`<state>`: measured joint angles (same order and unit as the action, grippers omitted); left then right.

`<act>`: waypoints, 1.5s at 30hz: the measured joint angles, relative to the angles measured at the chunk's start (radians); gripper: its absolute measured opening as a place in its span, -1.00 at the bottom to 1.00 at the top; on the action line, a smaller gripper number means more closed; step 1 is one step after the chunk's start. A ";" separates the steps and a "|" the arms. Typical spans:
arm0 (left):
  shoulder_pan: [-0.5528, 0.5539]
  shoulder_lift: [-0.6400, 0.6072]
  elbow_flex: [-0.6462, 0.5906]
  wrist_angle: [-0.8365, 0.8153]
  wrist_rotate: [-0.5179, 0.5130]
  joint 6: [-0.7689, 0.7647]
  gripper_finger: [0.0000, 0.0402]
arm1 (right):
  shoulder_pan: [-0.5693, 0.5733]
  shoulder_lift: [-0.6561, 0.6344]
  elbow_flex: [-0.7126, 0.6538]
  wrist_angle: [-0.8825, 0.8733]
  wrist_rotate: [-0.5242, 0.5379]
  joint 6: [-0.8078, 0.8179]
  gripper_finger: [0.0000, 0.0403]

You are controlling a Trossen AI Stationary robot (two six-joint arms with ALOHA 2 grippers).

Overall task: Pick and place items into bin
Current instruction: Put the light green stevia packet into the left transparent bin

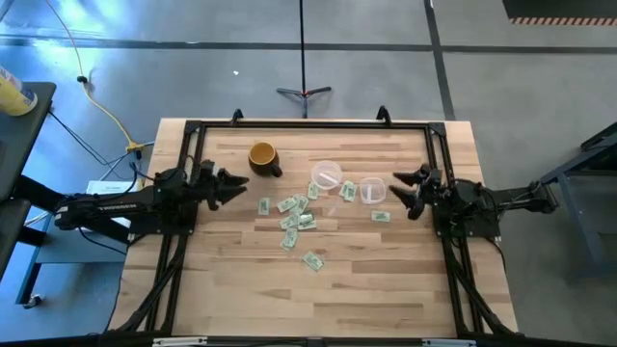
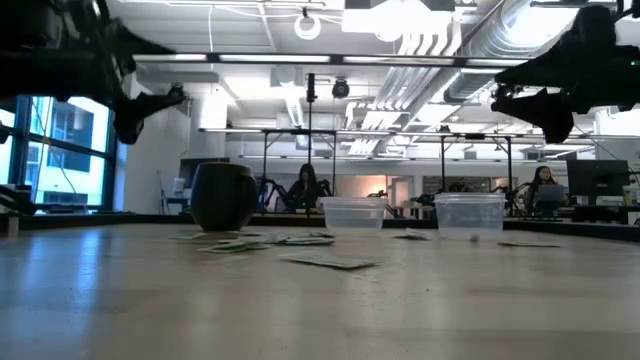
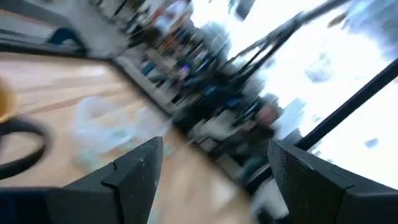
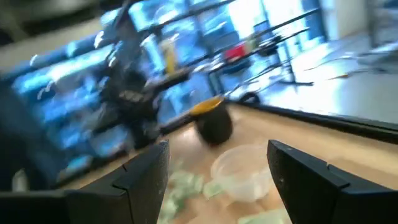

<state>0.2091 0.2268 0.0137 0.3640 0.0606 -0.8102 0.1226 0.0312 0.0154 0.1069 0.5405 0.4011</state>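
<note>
Several pale-green-and-white slips (image 1: 295,214) lie flat and scattered on the wooden table, one apart near the table's near side (image 1: 311,260) and one toward the right (image 1: 381,216). The clear shallow bowl (image 1: 326,176) stands beyond them, also seen as the bowl (image 2: 355,213) and the bowl (image 4: 239,171). My left gripper (image 1: 234,185) is open, raised over the table left of the slips. My right gripper (image 1: 403,190) is open, raised just right of a smaller clear cup (image 1: 372,192). Both wrist views are blurred; the open left gripper (image 3: 214,180) and open right gripper (image 4: 217,174) hold nothing.
A dark mug (image 1: 262,156) stands on the table's far left part, left of the bowl. A dark frame (image 1: 308,124) runs round the table's far and side edges. Bare wood (image 1: 308,299) stretches along the near side. People sit in the room beyond the table.
</note>
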 joint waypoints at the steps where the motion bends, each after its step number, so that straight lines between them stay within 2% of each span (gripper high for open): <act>1: 0.000 0.000 0.000 0.050 0.001 -0.018 0.62 | 0.000 0.001 0.000 0.035 0.024 0.062 0.29; 4: 0.000 0.000 0.000 0.204 -0.011 0.030 0.62 | 0.000 0.000 0.002 0.123 0.048 0.263 0.29; 6: 0.000 0.000 0.001 0.264 -0.026 0.073 0.62 | 0.000 0.001 0.002 0.189 0.120 0.315 0.29; 9: 0.000 0.001 0.034 0.231 -0.031 0.119 0.62 | 0.000 0.000 0.003 0.323 0.275 0.290 0.29; 13: 0.000 0.018 0.082 0.077 -0.031 0.124 0.62 | 0.000 0.000 0.004 0.460 0.365 0.241 0.29; 18: 0.000 0.062 0.107 0.009 -0.013 0.125 0.62 | 0.000 0.000 0.004 0.538 0.356 0.210 0.29; 20: 0.000 0.082 0.108 0.003 -0.012 0.132 0.62 | 0.000 0.004 0.005 0.516 0.285 0.207 0.29; 25: 0.000 0.106 0.108 -0.007 0.037 0.155 0.62 | -0.004 0.077 0.014 0.454 0.073 0.372 0.27; 27: 0.000 0.105 0.108 -0.008 0.085 0.160 0.62 | -0.003 0.144 0.059 0.375 0.026 0.423 0.27; 29: 0.000 0.105 0.108 -0.008 0.133 0.160 0.62 | 0.002 0.230 0.145 0.207 -0.007 0.467 0.27; 31: 0.000 0.105 0.108 -0.009 0.171 0.161 0.62 | 0.008 0.333 0.269 -0.042 -0.038 0.513 0.27; 35: 0.000 0.105 0.108 -0.029 0.198 0.162 0.62 | 0.028 0.568 0.538 -0.650 -0.099 0.565 0.26; 38: 0.000 0.105 0.108 -0.053 0.199 0.162 0.62 | 0.050 0.742 0.681 -0.986 -0.156 0.556 0.26; 41: 0.000 0.105 0.109 -0.082 0.200 0.163 0.62 | 0.090 0.887 0.747 -1.143 -0.225 0.489 0.26; 45: 0.000 0.105 0.109 -0.113 0.200 0.203 0.62 | 0.157 1.025 0.755 -1.142 -0.236 0.368 0.26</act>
<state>0.2089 0.3317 0.1224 0.2514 0.2604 -0.6069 0.2795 1.0561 0.7701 -1.0355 0.3042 0.7688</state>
